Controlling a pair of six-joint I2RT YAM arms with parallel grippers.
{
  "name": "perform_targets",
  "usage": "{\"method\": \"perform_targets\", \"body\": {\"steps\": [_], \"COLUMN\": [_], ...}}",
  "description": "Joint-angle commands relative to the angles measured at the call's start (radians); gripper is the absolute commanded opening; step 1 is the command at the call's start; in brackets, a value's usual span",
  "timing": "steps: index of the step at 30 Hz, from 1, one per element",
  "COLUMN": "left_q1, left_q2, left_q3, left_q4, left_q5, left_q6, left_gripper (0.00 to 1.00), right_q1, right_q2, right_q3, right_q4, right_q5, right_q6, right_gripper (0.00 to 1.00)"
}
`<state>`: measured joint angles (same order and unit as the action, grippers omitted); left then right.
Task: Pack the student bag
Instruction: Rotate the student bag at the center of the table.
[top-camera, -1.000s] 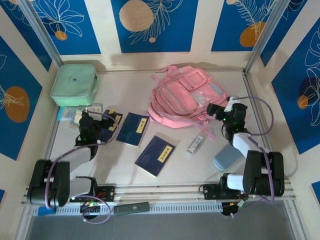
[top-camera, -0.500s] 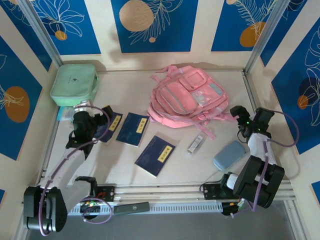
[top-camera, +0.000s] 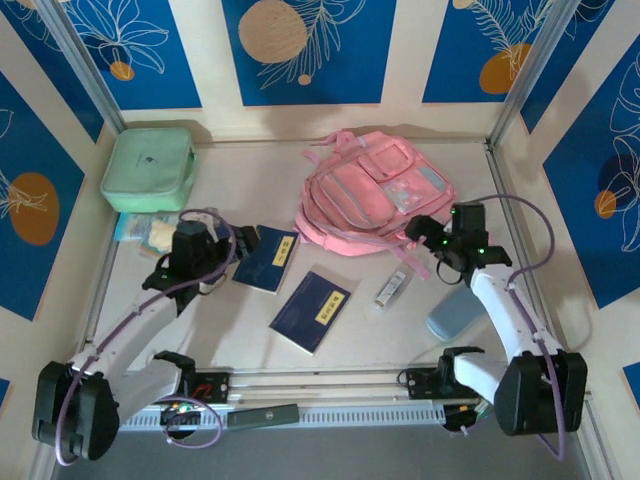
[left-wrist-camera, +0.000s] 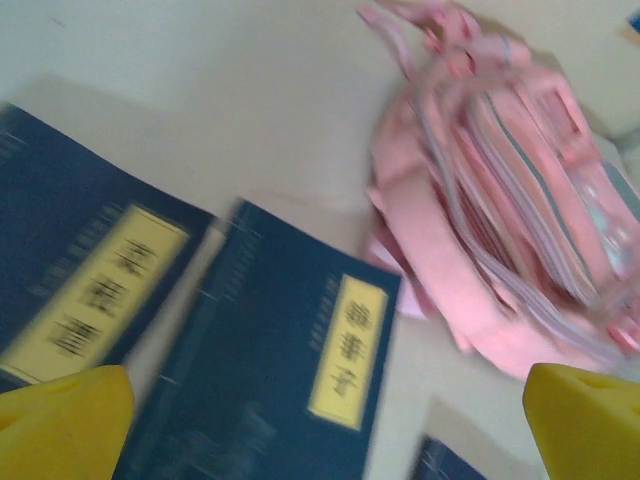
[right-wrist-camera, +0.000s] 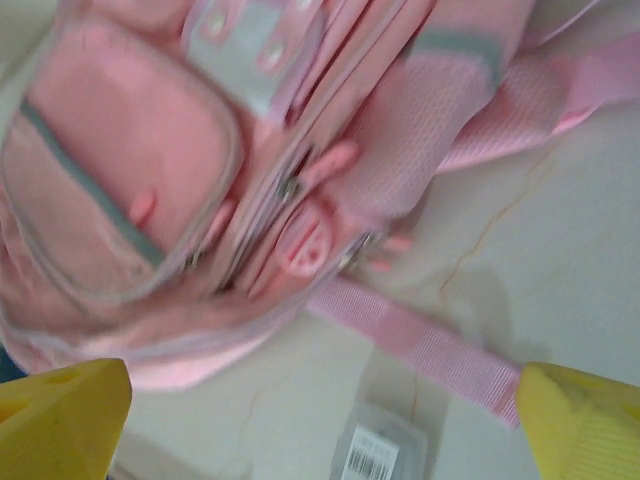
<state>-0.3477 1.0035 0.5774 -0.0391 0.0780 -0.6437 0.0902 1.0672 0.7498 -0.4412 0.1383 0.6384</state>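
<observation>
This is a robotics lab cell rather than a lived-in room. A pale table (top-camera: 250, 180) is boxed in by printed panels (top-camera: 310, 50) (blue fields with orange discs and white leaf outlines) at 9, 12 and 3 o'clock. Bare aluminium posts (top-camera: 82, 72) slant up at 11 and 1 o'clock. At 6 o'clock an aluminium rail (top-camera: 330, 380) runs along the table edge, with two robot arm bases (top-camera: 195, 383) bolted to it.

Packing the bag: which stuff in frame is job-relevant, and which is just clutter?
Job, likely: student bag; navy notebooks; blue-grey pouch; clear barcoded box.
Lying about, probably: mint-green case; small flat items beside it.
</observation>
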Motion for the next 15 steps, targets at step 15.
{"method": "perform_targets", "body": {"steps": [15], "left_q1": [-0.461], "left_q2": [0.343], "left_q3": [0.170], "left_q4": [0.185], "left_q5": [-0.095], "left_q6": [-0.166], "left_gripper": [1.00], "right_q1": [0.097], "right_q2": [0.065], "right_q3": [-0.035], "right_q4": [-0.018], "right_q5": [0.049], "right_q6": [0.137], "right_gripper": [0.96]}}
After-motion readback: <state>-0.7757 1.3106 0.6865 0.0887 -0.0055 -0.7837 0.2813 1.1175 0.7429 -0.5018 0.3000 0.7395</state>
